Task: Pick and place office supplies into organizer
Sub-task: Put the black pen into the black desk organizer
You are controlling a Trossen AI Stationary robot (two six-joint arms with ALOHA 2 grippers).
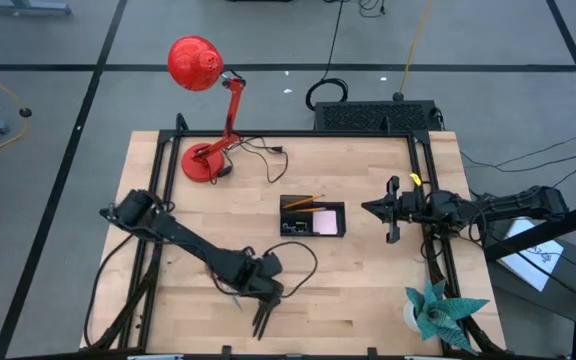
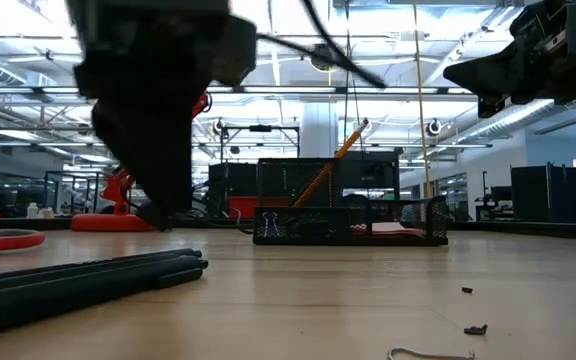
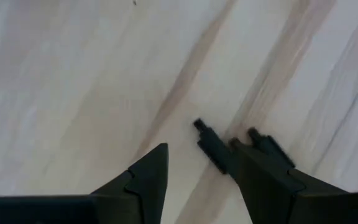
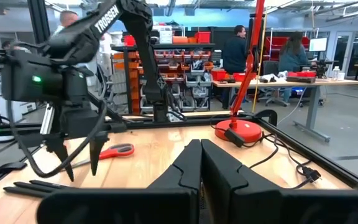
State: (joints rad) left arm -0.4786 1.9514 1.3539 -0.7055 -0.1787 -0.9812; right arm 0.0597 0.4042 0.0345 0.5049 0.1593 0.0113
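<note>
Surface (image 1: 368,300): pale wood planks, edged by a black frame.

Left gripper (image 1: 260,318): low over the near part of the surface, jaws partly open, holding nothing. Black pens (image 2: 88,275) lie flat just beside and under the jaws; in the left wrist view the pen ends (image 3: 229,146) show beside one fingertip. Red-handled scissors (image 4: 114,151) lie on the surface just beyond these jaws.

Right gripper (image 1: 373,208): raised at the right side, jaws closed and empty.

Organizer (image 1: 312,216): black mesh tray mid-surface, between the two sets of jaws, nearer the right ones. An orange pencil (image 2: 330,167) leans tilted in it; a pink pad (image 1: 327,220) lies in its right compartment.

Red lamp (image 1: 203,110): far left corner. Teal paper plant (image 1: 438,310): near right corner. Small black clips (image 2: 475,328): loose on the near surface.

Room: workshop with shelving, benches and overhead lights; people (image 4: 236,50) stand in the background.
</note>
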